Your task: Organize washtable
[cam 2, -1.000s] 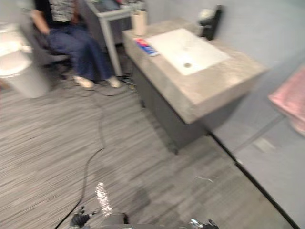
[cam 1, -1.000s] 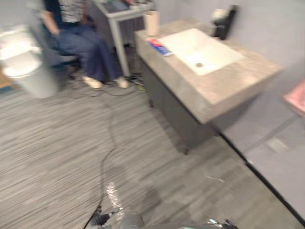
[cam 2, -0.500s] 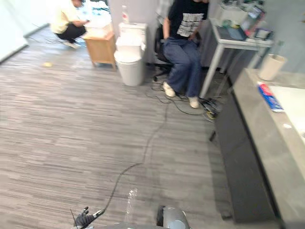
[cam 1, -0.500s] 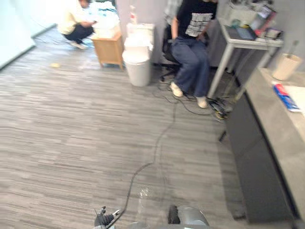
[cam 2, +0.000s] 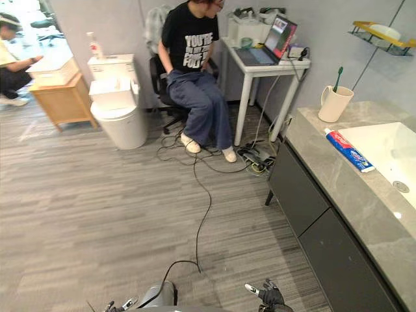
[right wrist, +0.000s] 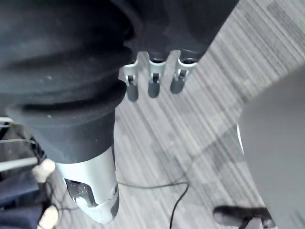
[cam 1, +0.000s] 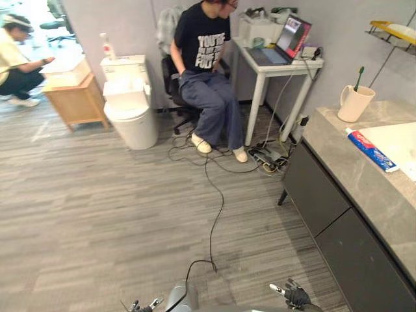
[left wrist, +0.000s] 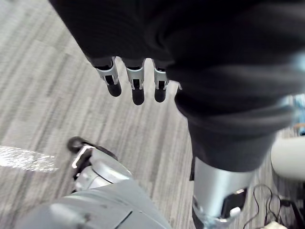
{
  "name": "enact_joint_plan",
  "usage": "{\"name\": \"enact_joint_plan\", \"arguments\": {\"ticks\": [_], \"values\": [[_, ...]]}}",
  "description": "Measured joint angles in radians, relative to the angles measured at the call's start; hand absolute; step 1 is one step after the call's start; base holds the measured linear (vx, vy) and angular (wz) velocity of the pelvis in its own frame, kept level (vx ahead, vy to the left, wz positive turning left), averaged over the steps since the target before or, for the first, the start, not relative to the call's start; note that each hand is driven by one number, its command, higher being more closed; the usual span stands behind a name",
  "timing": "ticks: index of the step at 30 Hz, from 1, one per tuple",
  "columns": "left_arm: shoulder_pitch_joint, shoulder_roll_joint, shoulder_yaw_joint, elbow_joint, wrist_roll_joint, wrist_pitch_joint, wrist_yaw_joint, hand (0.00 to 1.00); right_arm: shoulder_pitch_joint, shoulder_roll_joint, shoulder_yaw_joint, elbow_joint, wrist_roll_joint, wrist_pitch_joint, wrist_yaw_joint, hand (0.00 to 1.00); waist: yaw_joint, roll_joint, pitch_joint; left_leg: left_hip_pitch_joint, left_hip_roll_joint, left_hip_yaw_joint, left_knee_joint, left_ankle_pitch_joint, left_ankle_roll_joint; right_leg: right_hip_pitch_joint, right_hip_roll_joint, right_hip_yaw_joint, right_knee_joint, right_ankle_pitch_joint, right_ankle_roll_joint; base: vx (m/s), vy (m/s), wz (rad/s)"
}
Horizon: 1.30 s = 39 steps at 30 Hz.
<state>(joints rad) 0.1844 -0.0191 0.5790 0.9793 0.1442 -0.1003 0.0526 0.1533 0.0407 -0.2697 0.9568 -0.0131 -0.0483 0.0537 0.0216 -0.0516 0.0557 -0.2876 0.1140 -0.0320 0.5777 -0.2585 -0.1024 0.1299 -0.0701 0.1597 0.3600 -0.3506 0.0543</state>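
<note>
The washtable (cam 2: 338,188) is a grey stone counter on a dark cabinet along the right side. On it lie a red, white and blue toothpaste tube (cam 2: 346,149) and, at its far end, a cream mug (cam 2: 333,103) holding a green toothbrush (cam 2: 338,73). The white sink (cam 2: 390,153) is set into the counter beside the tube. My left hand (left wrist: 136,83) hangs over the floor with straight fingers, holding nothing. My right hand (right wrist: 152,78) hangs the same way, low at the bottom of the eye views (cam 2: 266,294), well short of the counter.
A person (cam 2: 195,71) sits on a chair by a white desk (cam 2: 263,62) with a laptop. A white toilet (cam 2: 117,104) and a wooden cabinet (cam 2: 58,94) stand at the back left, where another person (cam 2: 10,52) crouches. Cables (cam 2: 208,195) trail across the floor. A yellow shelf (cam 2: 383,32) hangs on the wall.
The camera has swung round, so the whole picture shifted; the washtable now lies along the right edge. Both hands remain low and empty.
</note>
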Motion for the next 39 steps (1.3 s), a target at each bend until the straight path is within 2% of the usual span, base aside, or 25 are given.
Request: {"name": "enact_joint_plan", "arguments": {"ticks": [2, 3, 5, 8, 9, 10, 12, 13, 14, 15, 16, 17, 19, 21, 23, 24, 27, 28, 29, 30, 31, 33, 36, 37, 39], "values": [[-0.015, 0.023, 0.0, 0.025, 0.029, 0.002, 0.004, 0.0, -0.002, 0.011, 0.027, -0.009, -0.008, -0.009, 0.013, 0.0, 0.012, -0.026, 0.009, 0.053, 0.013, 0.092, -0.002, -0.013, 0.021, -0.09, -0.019, 0.021, 0.187, 0.025, 0.017, 0.3, 0.319, -1.45], [-0.02, 0.03, 0.0, 0.039, 0.052, 0.007, 0.008, 0.0, -0.002, 0.005, 0.036, -0.01, -0.011, -0.014, 0.016, 0.0, 0.02, -0.034, 0.015, 0.129, 0.043, 0.201, -0.019, -0.026, 0.042, -0.187, -0.038, 0.0, 0.349, 0.039, 0.031, 0.25, 0.316, -1.89], [-0.028, 0.033, -0.006, 0.053, 0.073, 0.008, 0.014, 0.0, -0.003, -0.008, 0.035, -0.001, -0.019, -0.018, 0.015, 0.0, 0.017, -0.02, 0.018, 0.234, 0.068, 0.297, -0.091, -0.037, 0.047, -0.27, -0.054, -0.139, 0.404, 0.036, 0.024, 0.2, 0.287, -1.89], [-0.058, 0.04, -0.03, 0.062, 0.085, 0.008, 0.014, 0.0, -0.014, -0.023, 0.024, -0.002, -0.022, -0.022, 0.017, 0.0, 0.01, -0.008, 0.022, 0.328, 0.098, 0.429, -0.182, -0.062, 0.03, -0.384, -0.056, -0.38, 0.346, 0.039, 0.012, 0.13, 0.179, -1.46], [-0.061, 0.04, -0.04, 0.065, 0.084, 0.008, 0.013, 0.0, -0.016, -0.018, 0.001, 0.001, -0.027, -0.021, 0.018, 0.0, 0.012, -0.006, 0.021, 0.371, 0.096, 0.501, -0.222, -0.056, 0.019, -0.394, -0.059, -0.486, 0.241, 0.069, -0.015, 0.11, 0.13, -1.32], [-0.057, 0.039, -0.042, 0.063, 0.084, 0.007, 0.011, 0.0, -0.018, -0.009, -0.027, -0.001, -0.026, -0.022, 0.019, 0.0, -0.001, -0.007, 0.021, 0.4, 0.082, 0.545, -0.249, -0.055, 0.01, -0.399, -0.061, -0.554, 0.158, 0.112, -0.072, 0.13, 0.113, -1.1], [-0.066, 0.026, -0.033, 0.057, 0.085, 0.007, 0.011, 0.0, -0.021, -0.005, -0.055, -0.008, -0.024, -0.023, 0.021, 0.0, -0.032, 0.006, 0.017, 0.433, 0.079, 0.582, -0.264, -0.081, -0.015, -0.384, -0.037, -0.548, 0.121, 0.132, -0.101, 0.28, 0.009, -0.46], [-0.066, 0.011, -0.027, 0.051, 0.086, 0.007, 0.011, 0.0, -0.015, -0.004, -0.077, -0.012, -0.023, -0.023, 0.029, 0.0, -0.034, 0.02, 0.013, 0.453, 0.095, 0.586, -0.213, -0.099, -0.04, -0.336, -0.005, -0.532, 0.074, 0.139, -0.103, 0.39, -0.042, -0.3], [-0.068, 0.008, -0.026, 0.051, 0.087, 0.007, 0.011, 0.0, -0.017, -0.006, -0.087, -0.012, -0.014, -0.022, 0.033, 0.0, -0.031, 0.019, 0.017, 0.437, 0.114, 0.568, -0.125, -0.106, -0.039, -0.326, 0.01, -0.521, 0.064, 0.183, -0.114, 0.39, -0.081, -0.37], [-0.075, -0.007, -0.015, 0.038, 0.09, 0.008, 0.01, 0.0, -0.017, -0.013, -0.098, -0.012, -0.004, -0.022, 0.04, 0.0, -0.03, 0.05, 0.023, 0.347, 0.191, 0.479, 0.117, -0.079, -0.001, -0.305, 0.051, -0.508, 0.067, 0.166, -0.131, 0.31, -0.089, -0.4], [-0.072, -0.013, -0.012, 0.029, 0.09, 0.009, 0.011, 0.0, -0.017, -0.016, -0.104, -0.012, 0.001, -0.021, 0.042, 0.0, -0.028, 0.059, 0.023, 0.302, 0.215, 0.425, 0.224, -0.041, 0.036, -0.288, 0.073, -0.497, 0.063, 0.158, -0.14, 0.45, -0.119, -0.82], [-0.072, -0.027, 0.005, 0.021, 0.09, 0.009, 0.012, 0.0, -0.016, -0.015, -0.113, -0.012, 0.007, -0.019, 0.044, 0.0, -0.015, 0.061, 0.025, 0.215, 0.253, 0.327, 0.414, 0.043, 0.057, -0.253, 0.115, -0.458, 0.048, 0.141, -0.155, 0.49, -0.07, -1.2], [-0.068, -0.036, 0.005, 0.001, 0.084, 0.007, 0.013, 0.0, -0.017, -0.021, -0.116, -0.002, 0.019, -0.011, 0.037, 0.0, 0.001, 0.069, 0.036, 0.138, 0.247, 0.243, 0.534, 0.026, 0.032, -0.207, 0.152, -0.386, 0.033, 0.116, -0.176, 0.46, -0.02, -1.28], [-0.075, -0.031, 0.002, -0.016, 0.056, 0.005, 0.017, 0.0, -0.021, -0.023, -0.11, 0.018, 0.025, -0.003, 0.033, 0.0, 0.006, 0.047, 0.048, 0.069, 0.181, 0.176, 0.471, -0.013, -0.009, -0.122, 0.162, -0.276, -0.032, 0.123, -0.161, 0.42, 0.035, -1.27], [-0.075, -0.03, -0.022, -0.027, 0.024, 0.005, 0.016, 0.0, -0.022, -0.031, -0.096, 0.03, 0.024, 0.005, 0.033, 0.0, 0.02, 0.041, 0.051, 0.051, 0.154, 0.142, 0.35, -0.034, -0.007, -0.081, 0.165, -0.193, -0.064, 0.128, -0.151, 0.39, 0.159, -1.51], [-0.079, -0.032, -0.033, -0.034, 0.008, 0.002, 0.017, 0.0, -0.038, -0.031, -0.099, 0.042, 0.023, 0.014, 0.032, 0.0, 0.021, 0.041, 0.053, 0.038, 0.141, 0.071, 0.194, -0.034, -0.007, -0.043, 0.17, -0.112, -0.089, 0.127, -0.131, 0.41, 0.231, -1.65], [-0.087, -0.03, -0.083, -0.039, -0.03, -0.008, 0.015, 0.0, -0.047, -0.028, -0.077, 0.045, 0.012, 0.019, 0.027, 0.0, 0.021, 0.044, 0.053, 0.019, 0.135, -0.123, -0.01, -0.029, -0.007, -0.032, 0.168, 0.049, -0.091, 0.091, -0.072, 0.45, 0.397, -1.66], [-0.087, -0.034, -0.097, -0.041, -0.035, -0.008, 0.016, 0.0, -0.046, -0.028, -0.074, 0.041, 0.007, 0.019, 0.025, 0.0, 0.021, 0.049, 0.052, 0.02, 0.144, -0.141, -0.031, -0.027, -0.004, -0.03, 0.166, 0.084, -0.084, 0.077, -0.055, 0.44, 0.537, -1.56], [-0.084, -0.044, -0.114, -0.041, -0.038, -0.012, 0.015, 0.0, -0.039, -0.029, -0.075, 0.03, 0.004, 0.019, 0.017, 0.0, 0.021, 0.073, 0.042, 0.023, 0.158, -0.128, -0.042, 0.014, -0.051, -0.029, 0.162, 0.139, -0.067, 0.042, -0.025, 0.28, 0.414, -1.34], [-0.087, -0.037, -0.115, -0.044, -0.044, -0.014, 0.014, 0.0, -0.036, -0.017, -0.076, 0.029, 0.002, 0.019, 0.011, 0.0, 0.021, 0.048, 0.043, 0.024, 0.137, -0.074, -0.003, -0.014, -0.064, -0.028, 0.128, 0.181, -0.041, 0.01, 0.002, 0.28, 0.411, -1.14], [-0.093, -0.029, -0.117, -0.049, -0.043, -0.015, 0.014, 0.0, -0.027, 0.004, -0.078, 0.027, 0.003, 0.02, 0.012, 0.0, 0.016, 0.011, 0.031, 0.027, 0.101, -0.042, 0.016, -0.039, -0.042, -0.031, 0.082, 0.193, -0.038, 0.005, 0.011, 0.27, 0.395, -0.6], [-0.125, -0.02, -0.159, -0.054, -0.042, -0.013, 0.016, 0.0, -0.025, 0.023, -0.089, 0.027, -0.001, 0.027, 0.015, 0.0, 0.015, -0.015, 0.026, 0.032, 0.03, 0.016, 0.07, -0.08, 0.008, -0.03, -0.011, 0.198, -0.035, 0.032, 0.05, 0.36, 0.573, -0.26], [-0.123, -0.021, -0.195, -0.054, -0.042, -0.013, 0.016, 0.0, -0.03, 0.013, -0.095, 0.028, -0.027, 0.036, 0.023, 0.0, 0.021, -0.007, 0.031, 0.106, -0.012, 0.111, 0.048, -0.093, 0.032, -0.088, -0.057, 0.174, 0.136, 0.093, 0.054, 0.24, 0.438, -0.36], [-0.115, -0.022, -0.195, -0.053, -0.042, -0.012, 0.016, 0.0, -0.031, 0.003, -0.096, 0.027, -0.037, 0.036, 0.034, 0.0, 0.021, 0.006, 0.033, 0.148, -0.012, 0.142, 0.014, -0.096, 0.055, -0.15, -0.074, 0.105, 0.244, 0.128, 0.049, 0.16, 0.305, -0.55], [-0.109, -0.016, -0.196, -0.04, -0.043, -0.012, 0.015, 0.0, -0.039, -0.004, -0.096, 0.028, -0.045, 0.035, 0.036, 0.0, 0.022, 0.01, 0.034, 0.208, -0.013, 0.181, -0.06, -0.097, 0.076, -0.212, -0.118, -0.083, 0.306, 0.102, 0.059, 0.11, 0.218, -0.53]]}}
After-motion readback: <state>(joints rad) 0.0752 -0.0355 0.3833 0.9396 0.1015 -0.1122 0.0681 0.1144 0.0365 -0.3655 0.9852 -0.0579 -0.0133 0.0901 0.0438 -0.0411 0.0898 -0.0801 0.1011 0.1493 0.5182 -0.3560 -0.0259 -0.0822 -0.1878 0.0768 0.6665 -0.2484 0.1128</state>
